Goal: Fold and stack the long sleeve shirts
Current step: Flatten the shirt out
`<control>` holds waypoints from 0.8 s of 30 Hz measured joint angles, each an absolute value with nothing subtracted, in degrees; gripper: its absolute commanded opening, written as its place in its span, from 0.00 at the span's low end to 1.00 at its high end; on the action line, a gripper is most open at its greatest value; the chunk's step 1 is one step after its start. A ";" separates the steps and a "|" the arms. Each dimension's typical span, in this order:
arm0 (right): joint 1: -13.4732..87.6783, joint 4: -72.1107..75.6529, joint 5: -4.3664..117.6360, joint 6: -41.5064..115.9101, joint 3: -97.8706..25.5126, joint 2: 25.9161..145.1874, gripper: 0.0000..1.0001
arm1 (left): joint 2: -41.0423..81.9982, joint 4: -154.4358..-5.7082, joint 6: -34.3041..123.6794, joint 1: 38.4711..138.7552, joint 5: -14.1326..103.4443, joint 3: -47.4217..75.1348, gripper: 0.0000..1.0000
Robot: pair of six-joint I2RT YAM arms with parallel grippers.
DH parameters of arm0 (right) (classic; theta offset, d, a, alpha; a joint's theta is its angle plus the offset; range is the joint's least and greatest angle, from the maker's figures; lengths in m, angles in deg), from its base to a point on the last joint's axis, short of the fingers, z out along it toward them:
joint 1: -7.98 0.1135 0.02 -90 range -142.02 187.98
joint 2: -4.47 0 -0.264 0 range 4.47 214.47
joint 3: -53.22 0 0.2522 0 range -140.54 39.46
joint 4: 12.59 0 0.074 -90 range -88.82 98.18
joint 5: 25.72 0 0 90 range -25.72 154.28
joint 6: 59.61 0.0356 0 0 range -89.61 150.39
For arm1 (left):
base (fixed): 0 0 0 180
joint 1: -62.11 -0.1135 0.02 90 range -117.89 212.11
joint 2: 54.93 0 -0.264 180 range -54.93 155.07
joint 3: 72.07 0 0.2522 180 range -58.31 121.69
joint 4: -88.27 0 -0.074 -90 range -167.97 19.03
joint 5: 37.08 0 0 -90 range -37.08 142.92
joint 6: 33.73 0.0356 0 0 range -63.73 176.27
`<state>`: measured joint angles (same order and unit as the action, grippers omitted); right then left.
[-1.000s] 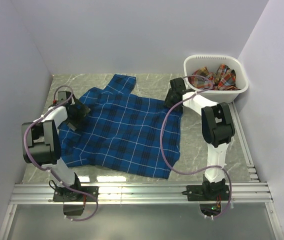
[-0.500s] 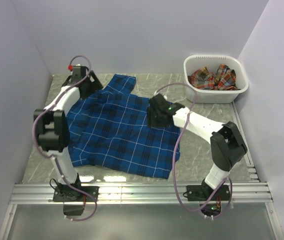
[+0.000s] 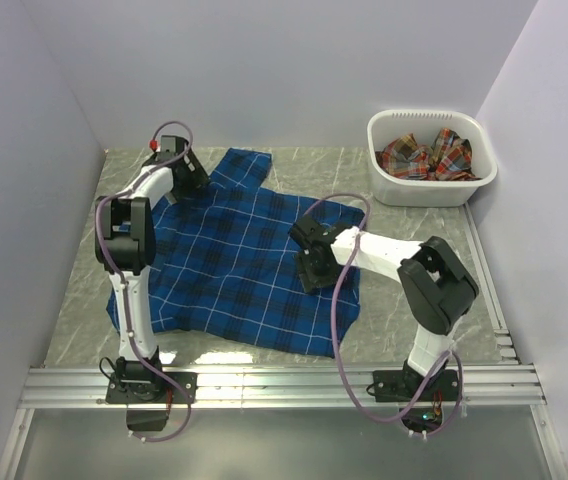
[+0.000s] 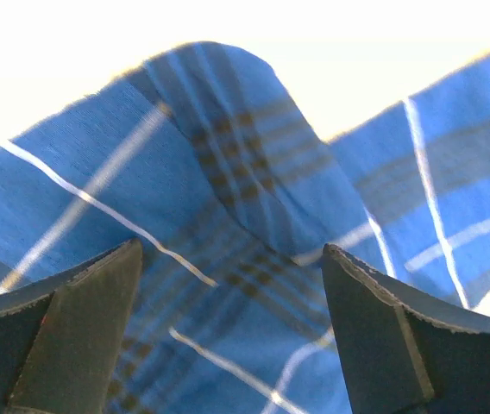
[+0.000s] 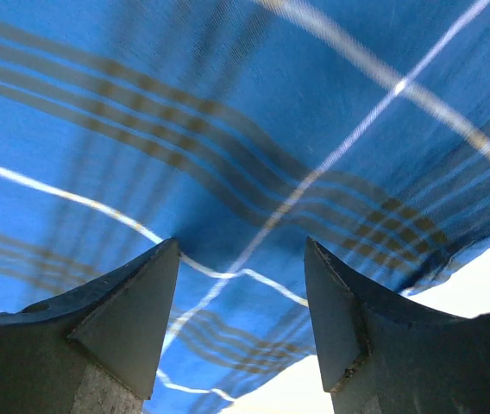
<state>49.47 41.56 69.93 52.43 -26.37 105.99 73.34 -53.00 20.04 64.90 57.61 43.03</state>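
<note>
Blue plaid shirt (image 3: 234, 260): spread open and mostly flat on the tabletop (image 3: 394, 320), one part reaching toward the far wall and the hem toward the arms' bases.
Red-orange plaid shirt (image 3: 429, 152): bunched up inside the white basket (image 3: 434, 190) at the far right corner, well apart from the blue one.
Left pincer (image 4: 229, 248): at the blue shirt's far left edge, jaws spread wide. A raised fold of blue cloth lies ahead, between the fingers (image 4: 81, 328), but nothing is clamped.
Right pincer (image 5: 240, 242): down over the right side of the blue shirt, near its right edge. The jaws stand apart with the plaid cloth just below them, and nothing is gripped.
</note>
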 measured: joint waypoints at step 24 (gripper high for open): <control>38.52 44.62 73.14 50.86 -33.75 106.73 0.65 | 72.07 -53.13 13.15 52.99 49.32 41.74 0.99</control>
